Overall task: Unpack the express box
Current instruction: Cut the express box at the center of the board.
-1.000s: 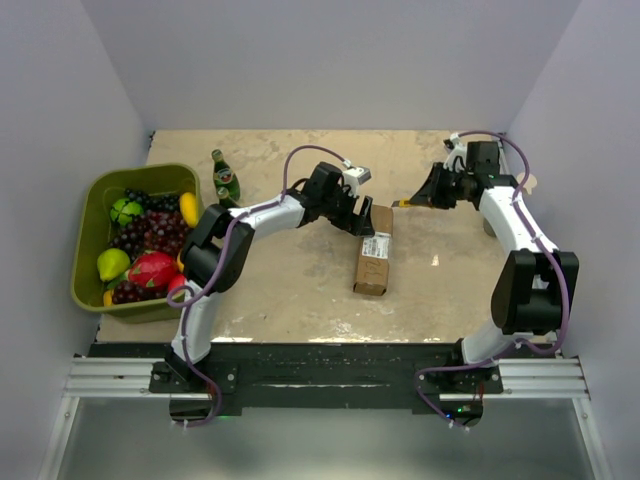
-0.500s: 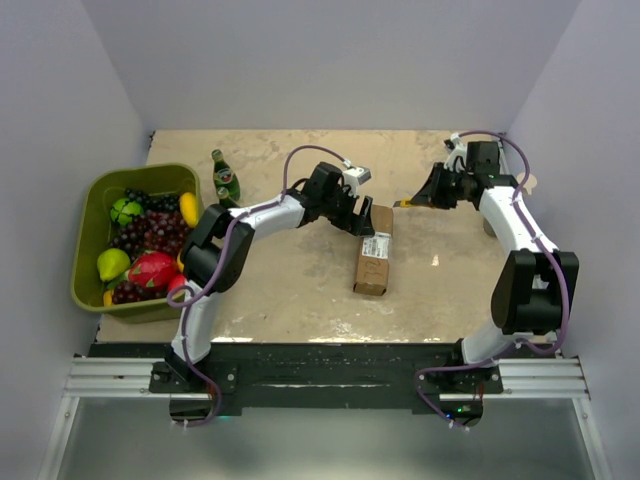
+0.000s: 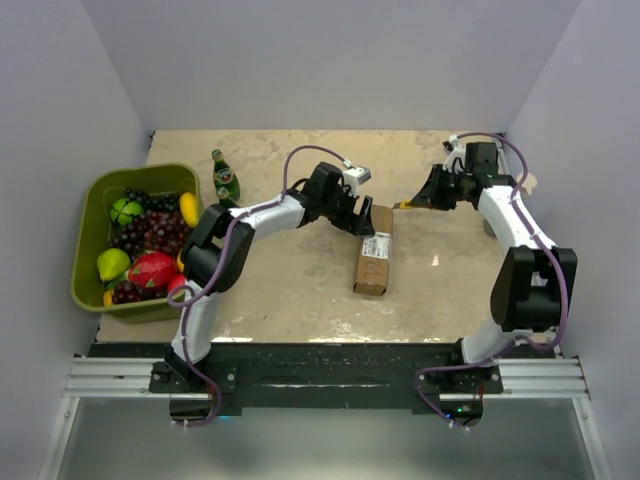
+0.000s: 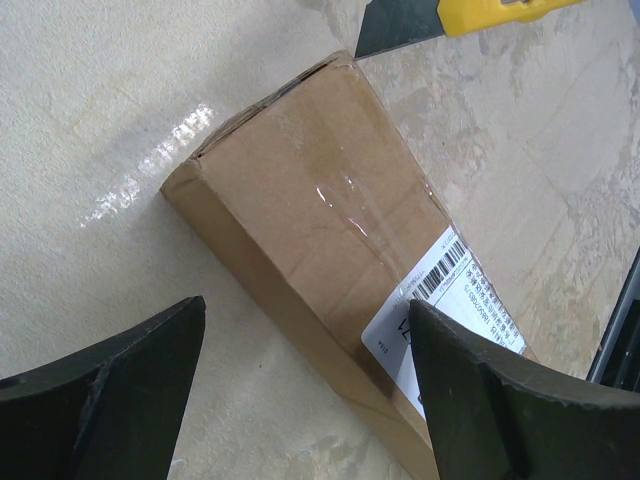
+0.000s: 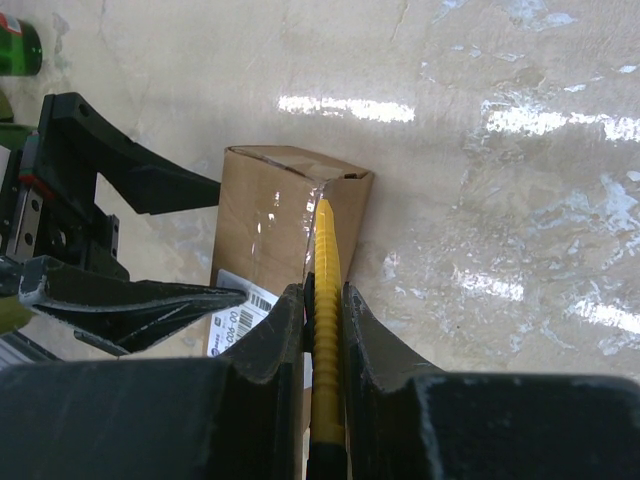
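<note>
The express box [image 3: 373, 250] is a brown carton with a white label, lying on the tan table at mid-centre. My left gripper [image 3: 358, 215] is open at the box's far end. In the left wrist view [image 4: 308, 305] one finger hangs over the table and the other over the label [image 4: 455, 290] of the box [image 4: 320, 210]. My right gripper [image 3: 425, 195] is shut on a yellow utility knife [image 5: 326, 250]. Its blade tip [image 4: 395, 25] is at the box's far top corner [image 5: 335, 180]. The box [image 5: 265, 220] and my left fingers [image 5: 140, 300] also show in the right wrist view.
A green bin [image 3: 95, 195] full of fruit stands at the left edge of the table. A green bottle [image 3: 224, 180] stands just right of the bin, behind my left arm. Walls close the table at the back and on both sides.
</note>
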### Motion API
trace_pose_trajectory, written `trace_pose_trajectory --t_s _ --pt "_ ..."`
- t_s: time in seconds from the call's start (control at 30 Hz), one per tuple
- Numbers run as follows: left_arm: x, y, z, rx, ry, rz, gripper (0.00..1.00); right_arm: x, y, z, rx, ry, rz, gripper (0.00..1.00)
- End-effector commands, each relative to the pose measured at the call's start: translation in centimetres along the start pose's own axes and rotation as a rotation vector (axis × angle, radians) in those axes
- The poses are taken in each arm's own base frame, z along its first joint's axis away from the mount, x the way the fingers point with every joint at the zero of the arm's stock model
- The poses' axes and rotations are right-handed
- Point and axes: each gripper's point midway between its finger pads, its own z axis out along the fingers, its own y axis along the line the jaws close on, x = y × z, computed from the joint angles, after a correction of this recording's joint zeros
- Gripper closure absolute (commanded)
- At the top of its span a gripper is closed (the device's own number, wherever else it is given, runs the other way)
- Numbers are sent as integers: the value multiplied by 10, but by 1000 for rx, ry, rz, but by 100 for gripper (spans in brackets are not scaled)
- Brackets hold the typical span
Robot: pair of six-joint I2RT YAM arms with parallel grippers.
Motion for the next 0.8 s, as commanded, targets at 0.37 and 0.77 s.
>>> trace_pose_trajectory --t_s 0.37,0.77 --pt "27 23 16 -76 64 -13 13 27 10 0 -59 83 -3 100" --pt "29 24 16 -78 68 -11 13 50 8 -8 -50 137 5 100"
